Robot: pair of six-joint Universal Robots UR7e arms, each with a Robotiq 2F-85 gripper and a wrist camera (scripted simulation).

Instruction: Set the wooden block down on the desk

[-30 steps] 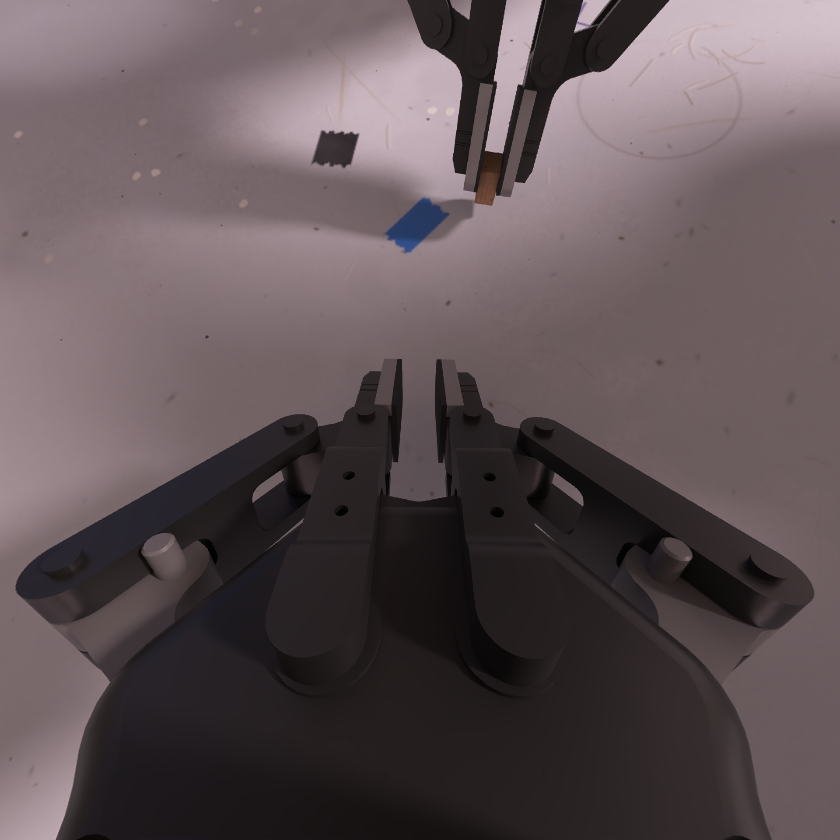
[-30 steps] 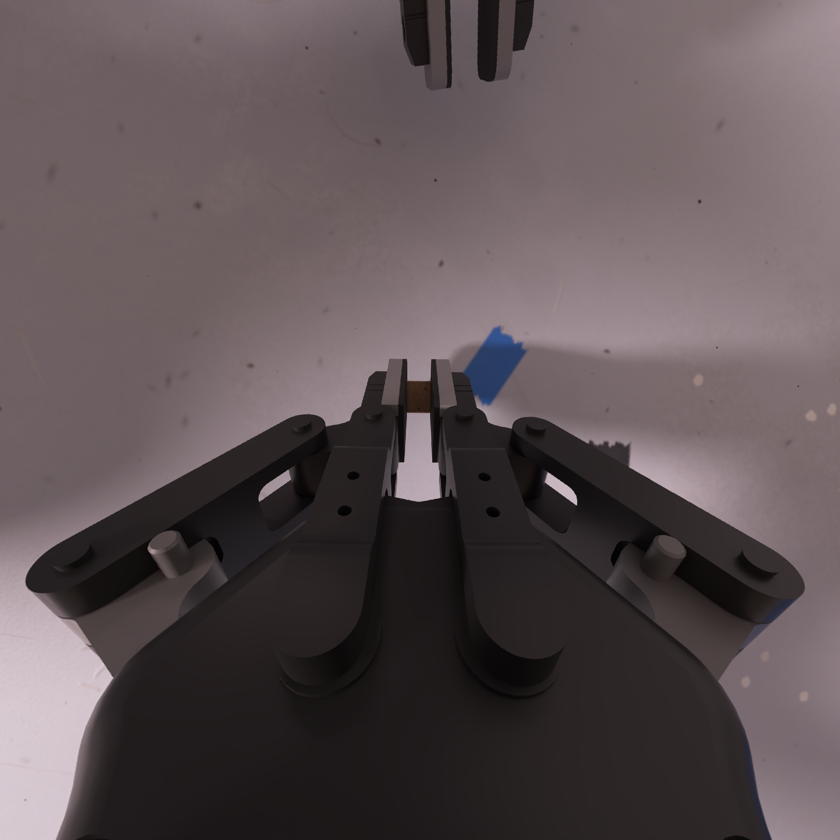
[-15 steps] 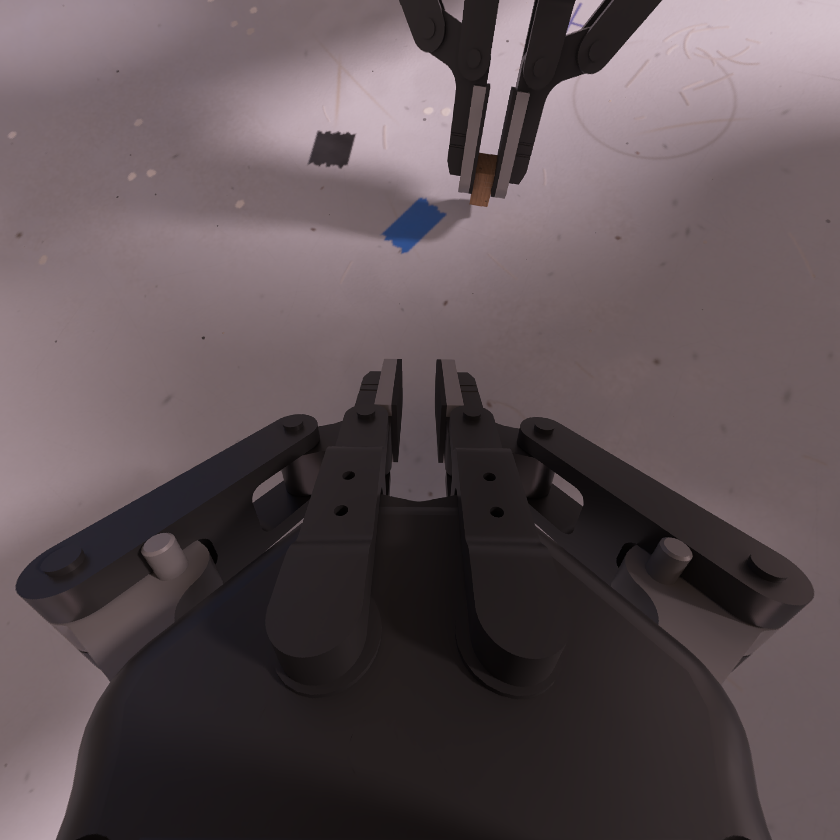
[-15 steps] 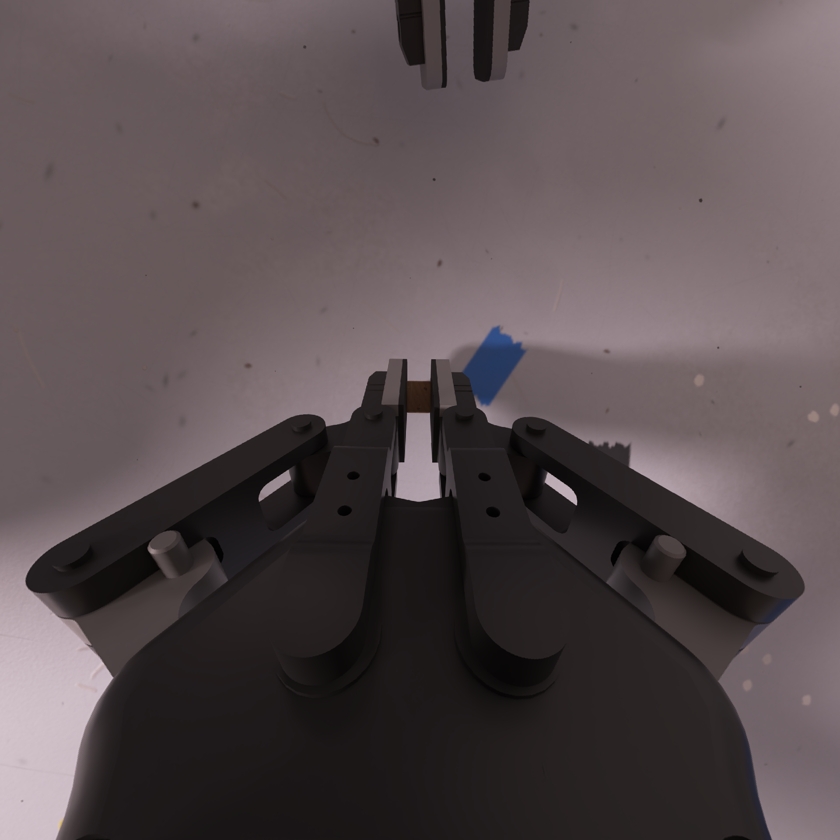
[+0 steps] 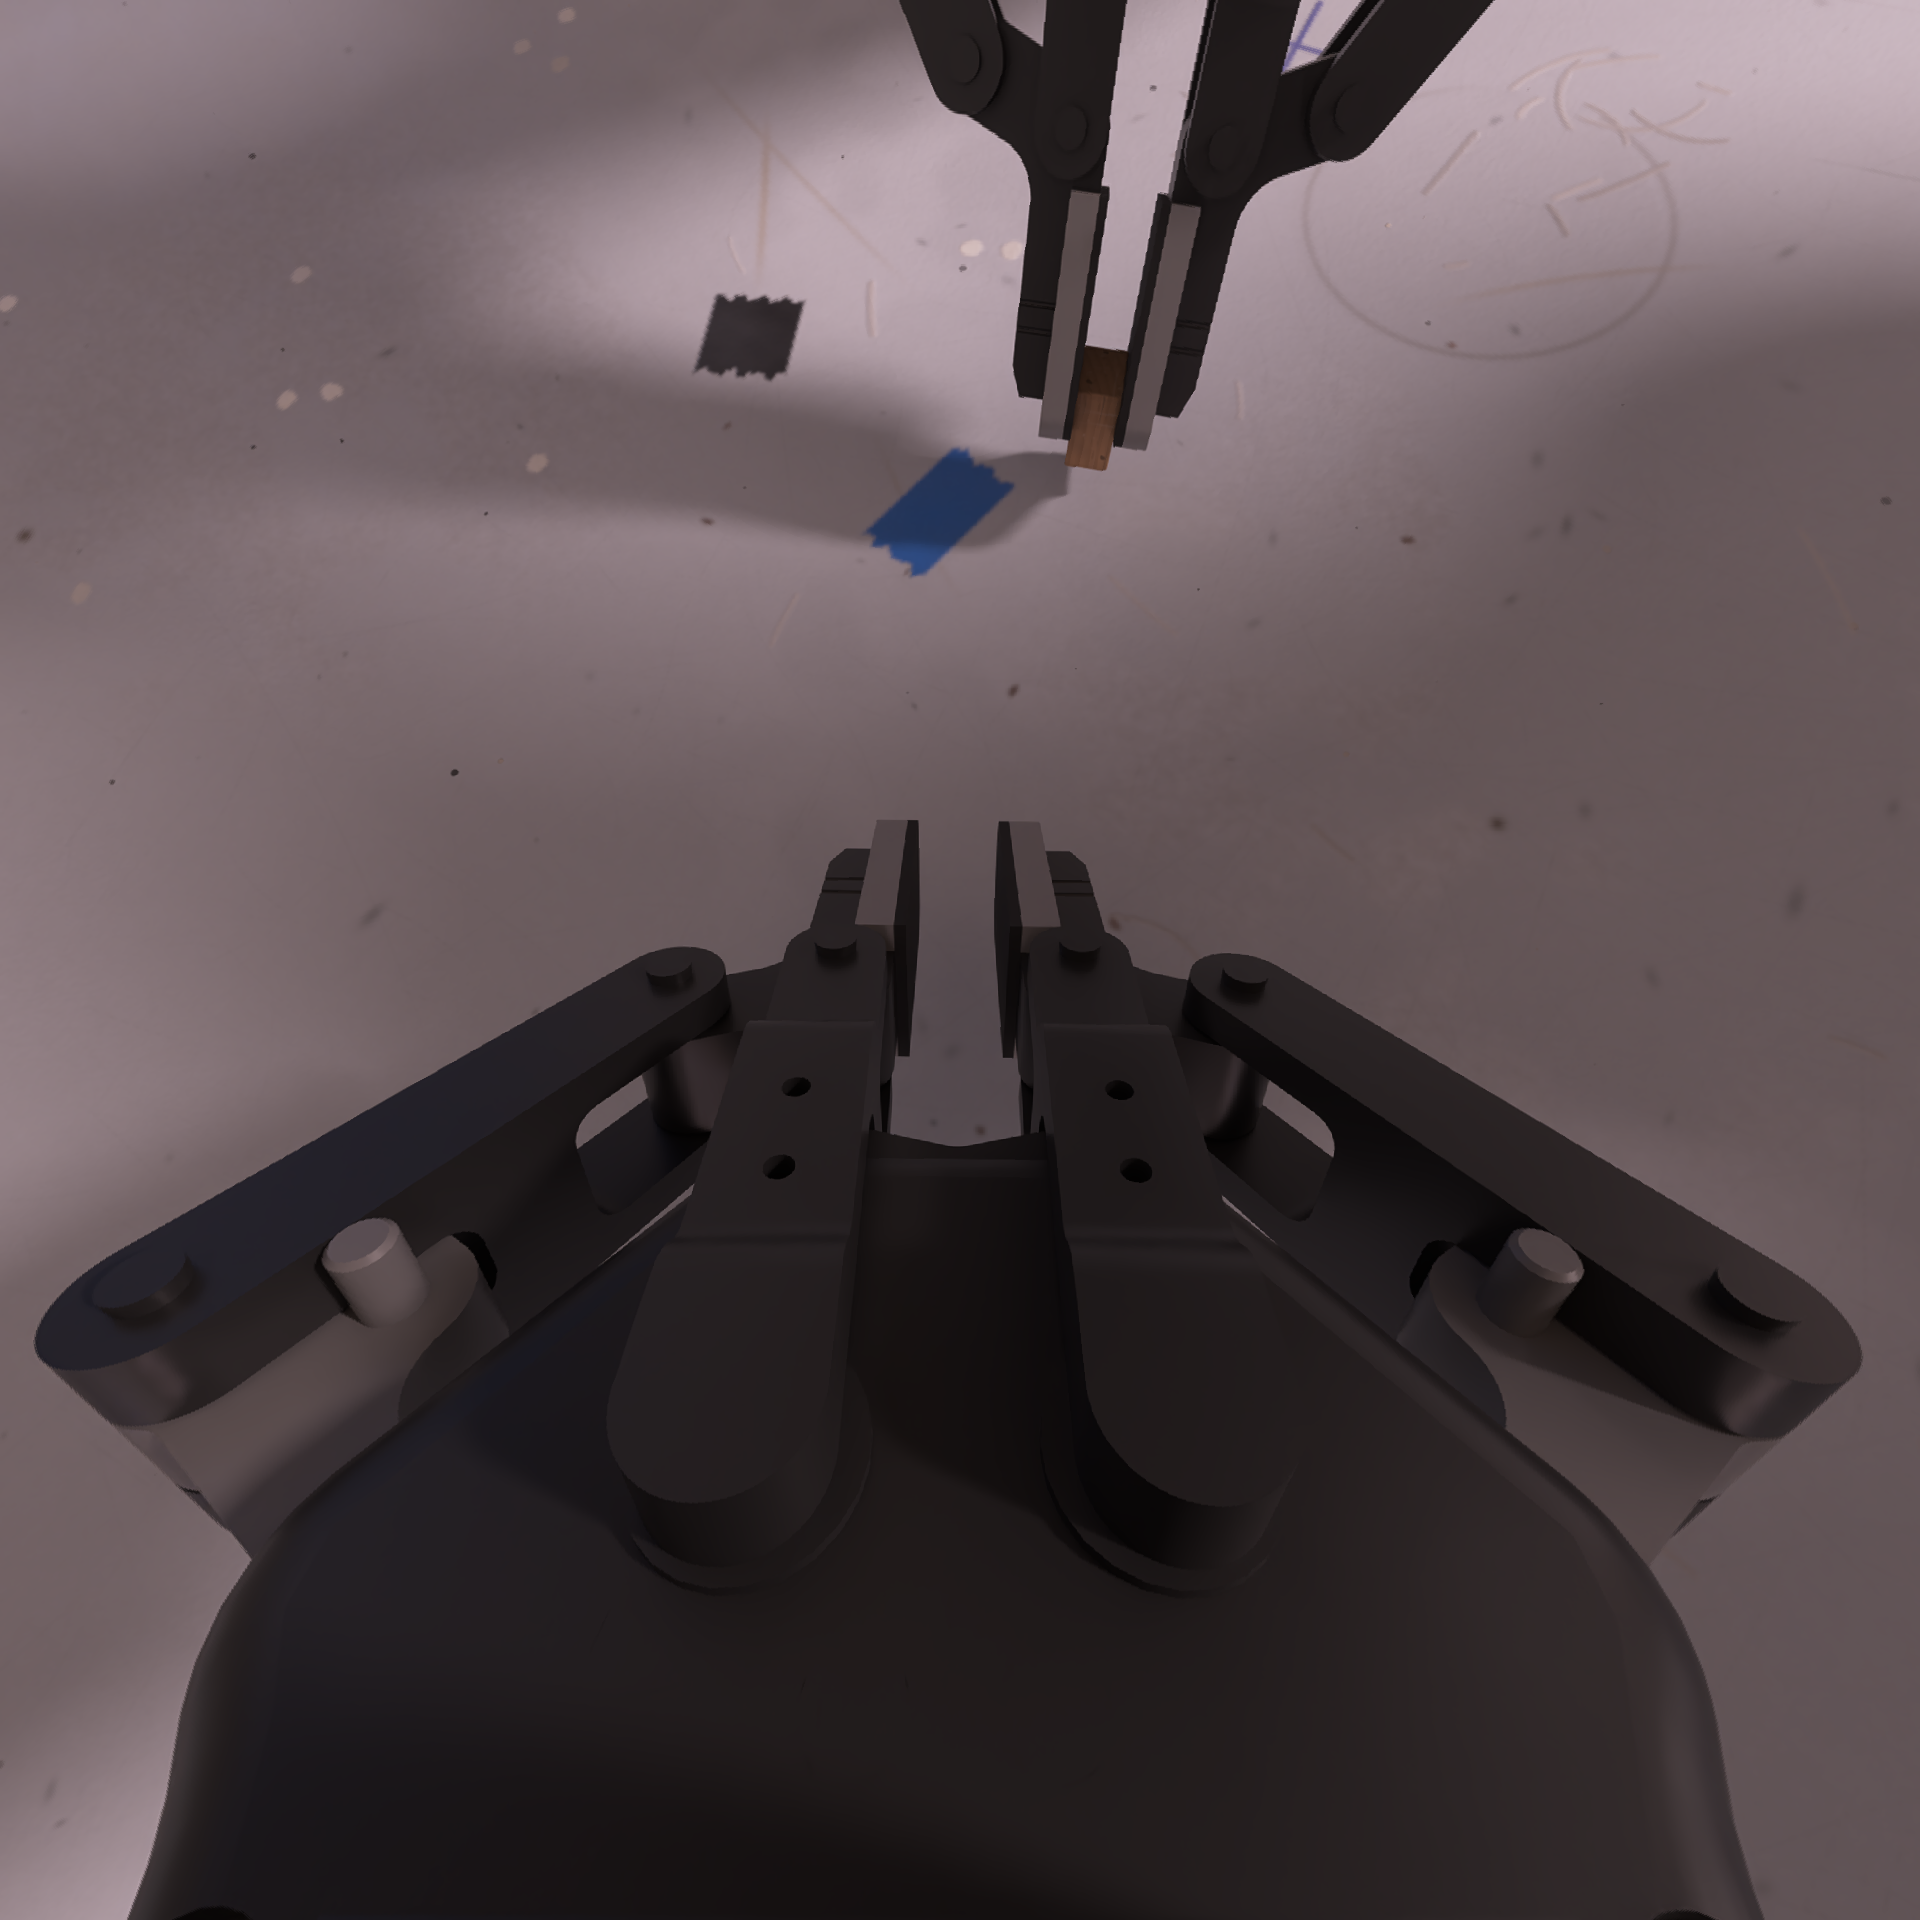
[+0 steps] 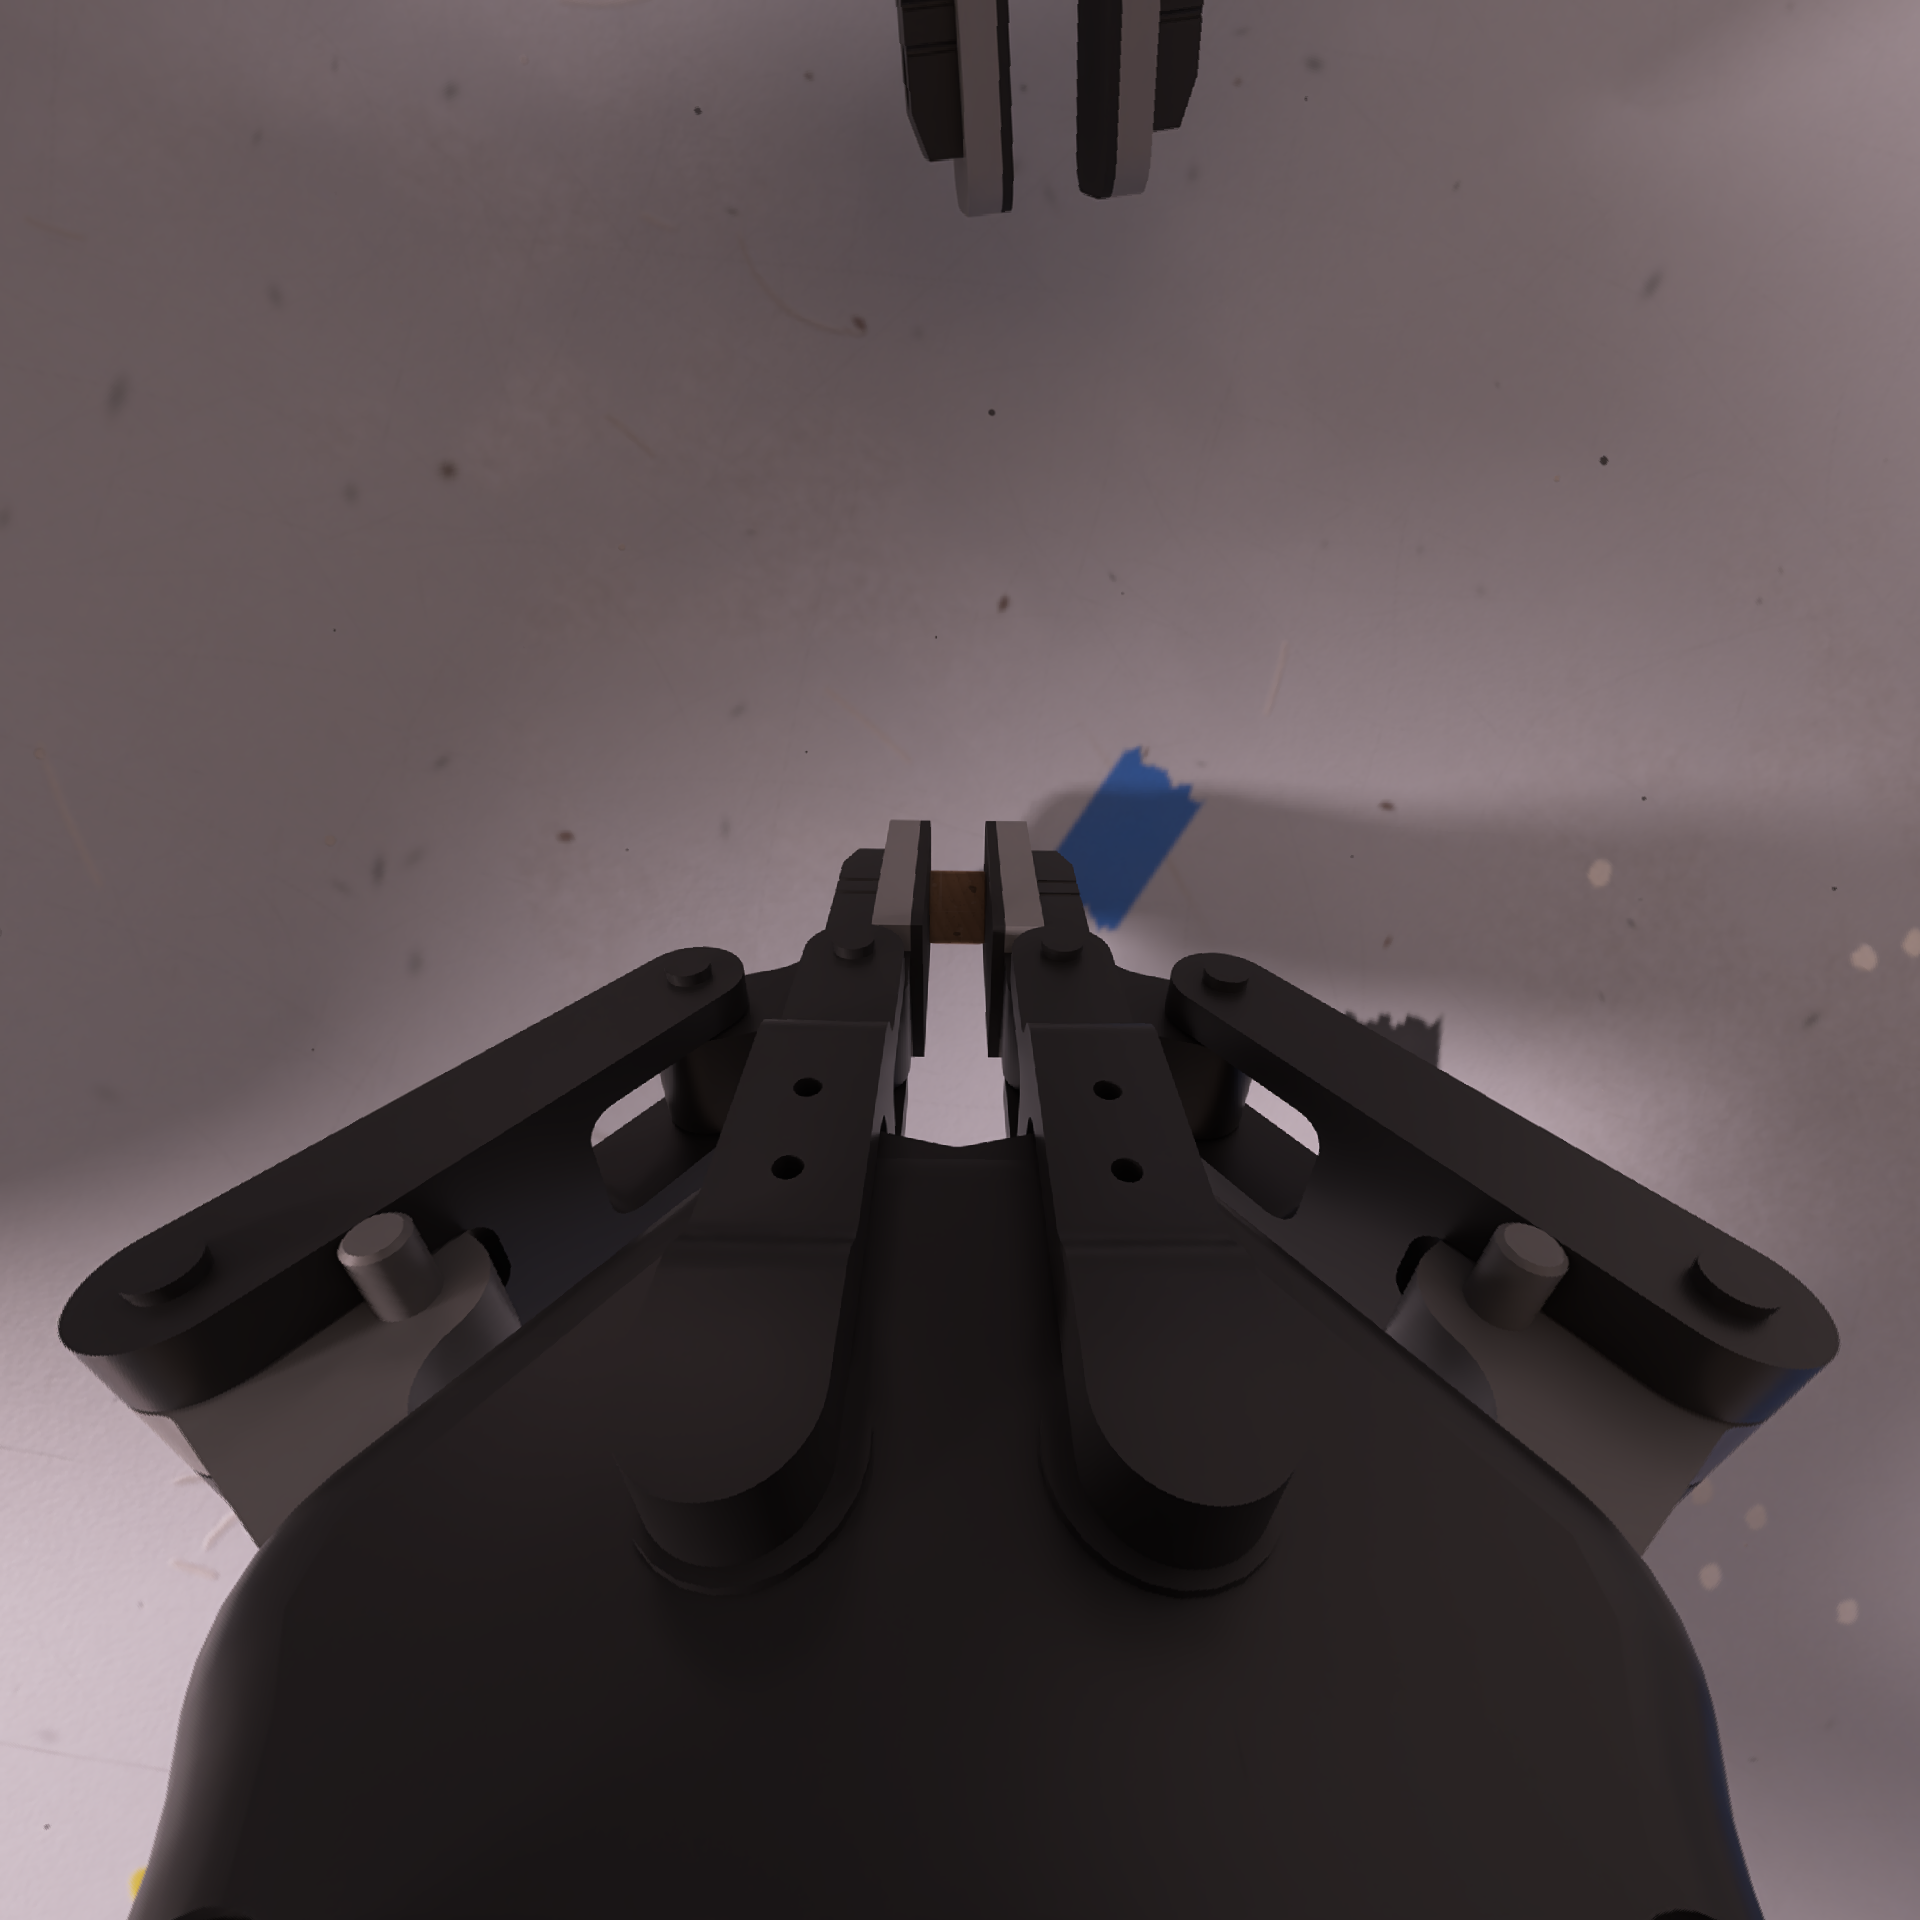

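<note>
1 small brown wooden block (image 5: 1097, 410) being pinched by right hand (image 6: 956, 883) just above pale scuffed worktop (image 5: 1351, 675), left hand (image 5: 957, 873) hovering w/ fingers slightly apart, holding nothing, 1 blue tape strip (image 5: 940, 511) beside block, 1 black tape patch (image 5: 750, 336), no legible writing.

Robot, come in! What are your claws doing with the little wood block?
Right gripper shut on wooden block, above the desk. Left gripper narrowly parted, empty. Blue tape nearby.
</note>
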